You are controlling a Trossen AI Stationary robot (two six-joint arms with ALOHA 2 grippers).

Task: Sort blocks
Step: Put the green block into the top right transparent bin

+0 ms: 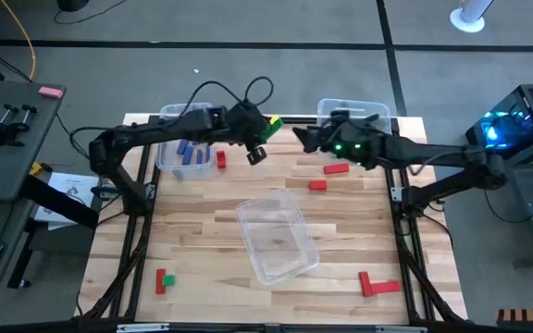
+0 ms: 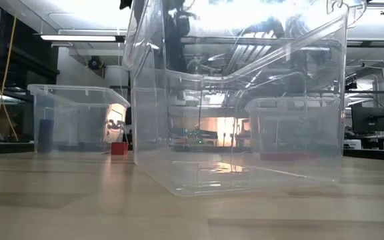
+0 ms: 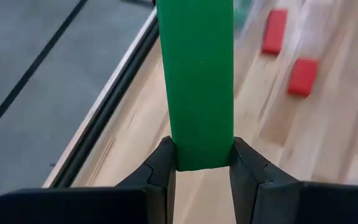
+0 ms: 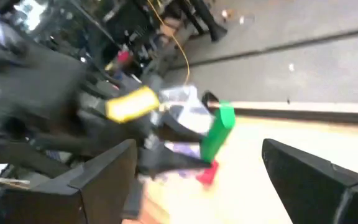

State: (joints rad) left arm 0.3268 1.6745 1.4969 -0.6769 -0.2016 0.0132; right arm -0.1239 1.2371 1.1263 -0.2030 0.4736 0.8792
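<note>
Clearly the left claw (image 3: 201, 171) is clenched on a green bar (image 3: 199, 81), gripping only its near end, so most of the bar juts out ahead of the fingers over the table (image 1: 340, 217). That is the main hazard: with such a short hold on a long piece, a quick swing could let the bar pivot or slip, and from where it hangs it would probably drop onto the table rather than into a bin. The right claw (image 4: 197, 168) stands spread wide and empty, just across from the left claw with the green bar between them; if the two close in carelessly, the arms could knock together or bat the bar loose. Beyond the left claw's tip lie two red blocks (image 3: 289, 53) on the wood, and behind it, toward its own arm, a clear bin (image 1: 167, 159) holds blue blocks (image 1: 192, 154), with a red cube (image 1: 221, 160) just beside that bin. A second empty bin (image 1: 276, 236) sits tilted mid-table. No brand, label or legible writing shows anywhere.
</note>
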